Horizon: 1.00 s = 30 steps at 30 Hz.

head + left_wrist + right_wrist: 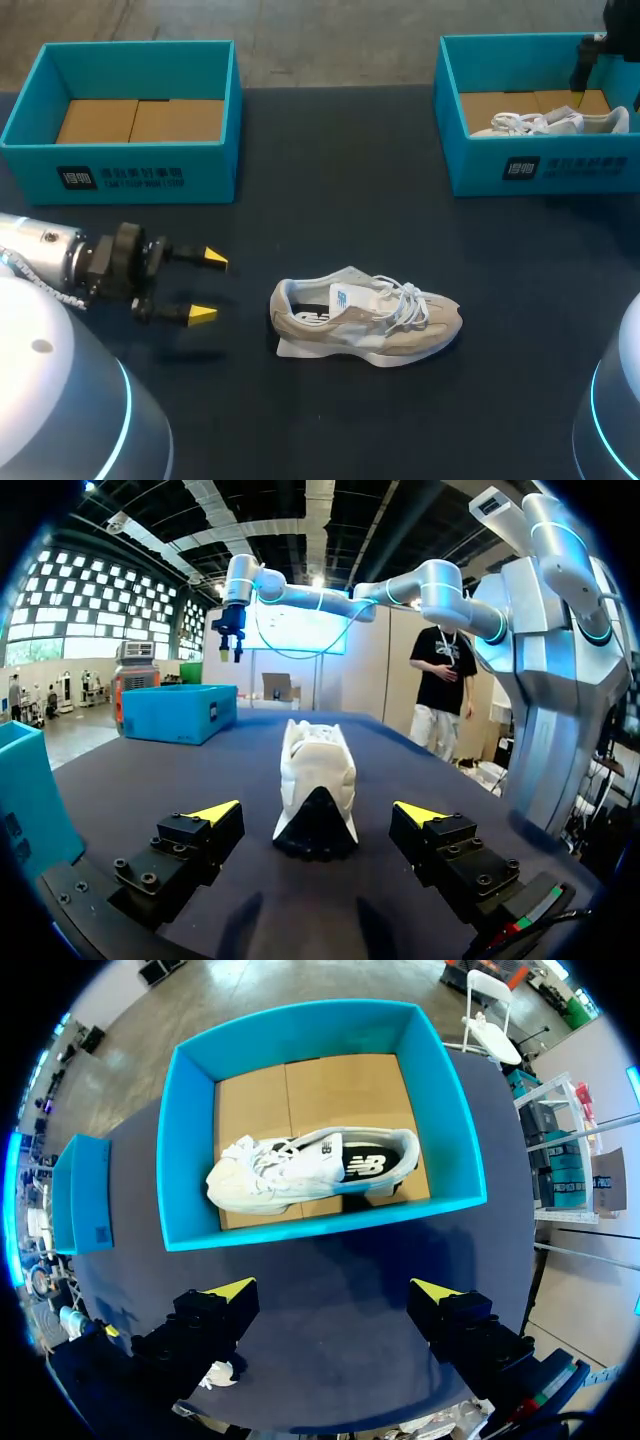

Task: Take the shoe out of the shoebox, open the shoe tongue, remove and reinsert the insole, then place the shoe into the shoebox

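Nearest to me, low on the left, the left gripper (208,287) lies level over the dark table (330,200). Its yellow tips are spread wide with nothing between them, pointing toward the shoe (365,320). Behind it, at the far left corner, the left shoebox (150,178) shows its brown cardboard floor. Near the middle of the table the shoe stands upright on its sole, outside both boxes, with its heel toward the left gripper, its toe toward the right and its laces on top. Through the left wrist view I see the heel just ahead of the spread fingers, touching neither. At the far right, the right shoebox (545,170) holds a second shoe (560,122), standing upright on its sole on the cardboard. The right gripper (335,1290) hangs above that box with its jaws released, gripping nothing, and the second shoe lies below and ahead of its tips.
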### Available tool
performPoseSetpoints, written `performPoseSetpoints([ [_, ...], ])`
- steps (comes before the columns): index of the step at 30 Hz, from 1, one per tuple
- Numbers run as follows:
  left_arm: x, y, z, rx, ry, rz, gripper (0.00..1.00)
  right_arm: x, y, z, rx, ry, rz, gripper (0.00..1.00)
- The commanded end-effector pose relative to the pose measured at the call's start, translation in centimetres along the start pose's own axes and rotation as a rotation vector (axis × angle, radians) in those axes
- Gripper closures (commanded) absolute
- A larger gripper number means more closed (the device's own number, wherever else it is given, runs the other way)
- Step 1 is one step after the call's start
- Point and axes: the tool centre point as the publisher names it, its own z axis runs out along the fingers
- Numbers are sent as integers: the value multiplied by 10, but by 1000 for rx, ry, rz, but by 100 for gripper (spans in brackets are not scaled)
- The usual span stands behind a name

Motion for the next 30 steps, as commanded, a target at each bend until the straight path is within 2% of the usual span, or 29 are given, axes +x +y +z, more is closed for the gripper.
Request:
performPoseSetpoints([
  [1,1,-1,1,-3,-3,0,0,0,-2,0,-3,-1,2,0],
  [13,1,-1,1,-3,-3,0,0,0,-2,0,-3,-1,2,0],
  [19,2,17,-5,-45,-19,59,0,0,-2,0,-3,-1,2,0],
  [28,-1,44,-11,-31,-36,39,0,0,-2,0,-3,-1,2,0],
  [30,-1,50,-11,-3,-46,20,0,0,-2,0,-3,-1,2,0],
])
